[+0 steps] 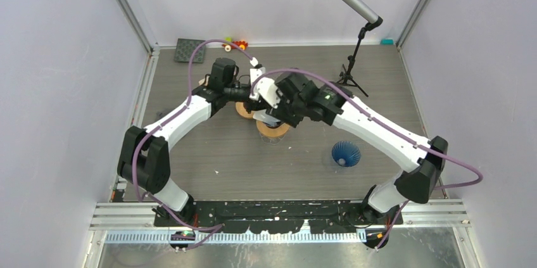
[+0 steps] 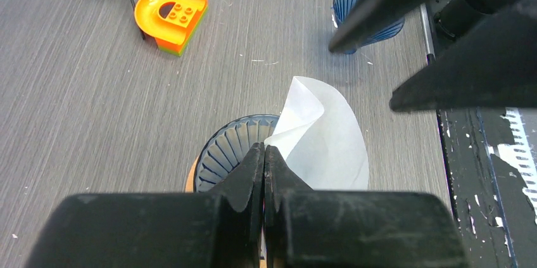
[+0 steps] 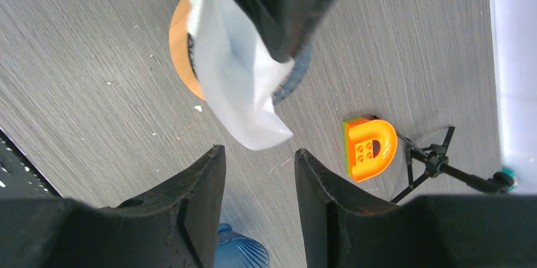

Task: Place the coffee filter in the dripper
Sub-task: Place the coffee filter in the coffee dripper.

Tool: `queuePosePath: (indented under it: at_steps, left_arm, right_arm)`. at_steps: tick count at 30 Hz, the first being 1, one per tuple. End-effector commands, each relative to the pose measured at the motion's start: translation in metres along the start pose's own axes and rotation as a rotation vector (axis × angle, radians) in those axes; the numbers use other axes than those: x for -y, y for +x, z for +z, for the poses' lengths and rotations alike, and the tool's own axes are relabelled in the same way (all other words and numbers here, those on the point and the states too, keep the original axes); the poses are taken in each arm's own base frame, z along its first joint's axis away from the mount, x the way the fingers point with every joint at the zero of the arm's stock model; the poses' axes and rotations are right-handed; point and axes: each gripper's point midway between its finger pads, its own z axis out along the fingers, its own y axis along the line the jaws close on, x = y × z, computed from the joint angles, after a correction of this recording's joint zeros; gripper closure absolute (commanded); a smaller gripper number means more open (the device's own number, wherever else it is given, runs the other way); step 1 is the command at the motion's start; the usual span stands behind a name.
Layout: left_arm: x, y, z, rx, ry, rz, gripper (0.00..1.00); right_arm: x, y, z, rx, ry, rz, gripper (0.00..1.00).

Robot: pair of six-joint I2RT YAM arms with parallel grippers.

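The white paper coffee filter (image 2: 326, 138) hangs from my left gripper (image 2: 264, 149), which is shut on its edge. Right under it stands the dark blue ribbed dripper (image 2: 228, 151) on its orange-tan base (image 3: 179, 46); in the top view the dripper (image 1: 273, 131) is half hidden by both wrists. The filter (image 3: 234, 71) leans over the dripper's rim, not seated inside. My right gripper (image 3: 258, 154) is open, its fingertips (image 3: 212, 160) just short of the filter's lower tip and not touching it.
A second blue dripper (image 1: 346, 153) stands alone to the right, toward the near edge. An orange D-shaped block (image 3: 369, 147) lies by the tripod feet of the microphone stand (image 1: 350, 78). A black pad (image 1: 190, 51) and a small toy (image 1: 237, 44) sit at the back wall.
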Motion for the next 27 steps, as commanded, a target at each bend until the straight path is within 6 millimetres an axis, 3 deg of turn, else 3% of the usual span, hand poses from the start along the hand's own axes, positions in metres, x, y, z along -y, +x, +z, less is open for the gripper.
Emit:
queuePosePath:
  at_steps: [1,4,9,20,27]
  left_arm:
    - [-0.001,-0.041,-0.011,0.060,-0.025,0.099,1.00]
    - [-0.002,-0.043,-0.011,0.064,-0.030,0.083,1.00]
    - [-0.003,-0.046,-0.012,0.068,-0.043,0.072,0.99]
    - [0.001,-0.042,-0.013,0.066,-0.037,0.062,1.00]
    - [0.004,-0.040,-0.014,0.070,-0.034,0.068,1.00]
  right_arm:
    - [0.033,-0.025,-0.039,0.184,0.034,0.168,0.51]
    - [0.053,-0.018,-0.043,0.214,0.056,0.268,0.51]
    - [0.060,-0.012,-0.033,0.225,0.025,0.332,0.51]
    - [0.043,-0.017,0.000,0.227,-0.131,0.421,0.49]
    - [0.042,-0.008,0.020,0.203,-0.158,0.500,0.49]
